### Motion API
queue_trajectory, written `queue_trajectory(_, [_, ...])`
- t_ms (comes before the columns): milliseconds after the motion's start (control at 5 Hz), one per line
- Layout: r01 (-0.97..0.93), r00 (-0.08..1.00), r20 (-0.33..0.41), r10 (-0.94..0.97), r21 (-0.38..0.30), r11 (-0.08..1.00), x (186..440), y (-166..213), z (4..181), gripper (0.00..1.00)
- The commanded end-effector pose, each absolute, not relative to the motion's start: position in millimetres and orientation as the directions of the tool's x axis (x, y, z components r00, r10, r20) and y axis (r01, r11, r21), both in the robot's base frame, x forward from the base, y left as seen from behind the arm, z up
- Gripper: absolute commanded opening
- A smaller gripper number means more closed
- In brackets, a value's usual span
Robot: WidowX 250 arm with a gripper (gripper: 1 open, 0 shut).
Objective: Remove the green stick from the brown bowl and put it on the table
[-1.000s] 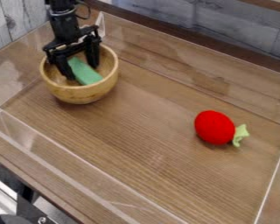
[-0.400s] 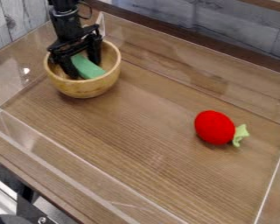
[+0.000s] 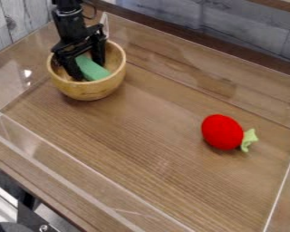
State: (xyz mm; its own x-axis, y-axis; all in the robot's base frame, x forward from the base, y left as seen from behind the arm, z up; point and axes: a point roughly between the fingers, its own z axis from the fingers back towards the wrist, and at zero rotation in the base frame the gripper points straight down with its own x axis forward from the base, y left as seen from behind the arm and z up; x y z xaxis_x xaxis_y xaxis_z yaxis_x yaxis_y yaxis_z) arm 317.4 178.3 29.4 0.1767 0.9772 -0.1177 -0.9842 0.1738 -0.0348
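The brown bowl (image 3: 87, 91) stands at the back left of the table (image 3: 148, 145). The green stick (image 3: 94, 71) lies tilted inside it, leaning toward the right wall. My black gripper (image 3: 81, 62) reaches down into the bowl from above. Its fingers are spread, one on each side of the stick, and the jaws stand open. The stick's left part is hidden behind the fingers. I cannot tell whether the fingers touch the stick.
A red strawberry toy (image 3: 224, 131) with a green leaf lies at the right side of the table. Low clear plastic walls (image 3: 285, 181) run round the table's edges, and one stands close behind the bowl.
The bowl, with the stick in it, has shifted slightly toward the back, and the gripper has stayed inside it. The jaws have kept the same spread.
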Motion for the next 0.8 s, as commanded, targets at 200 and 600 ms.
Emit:
queue_trajectory(200, [-0.977, 0.201, -0.094, 0.975, -0.087, 0.193, 330.2, 191.2, 79.9, 0.00])
queue_trajectory(600, [-0.977, 0.193, -0.149, 0.970, -0.118, 0.176, 329.3, 190.2, 131.2, 0.00])
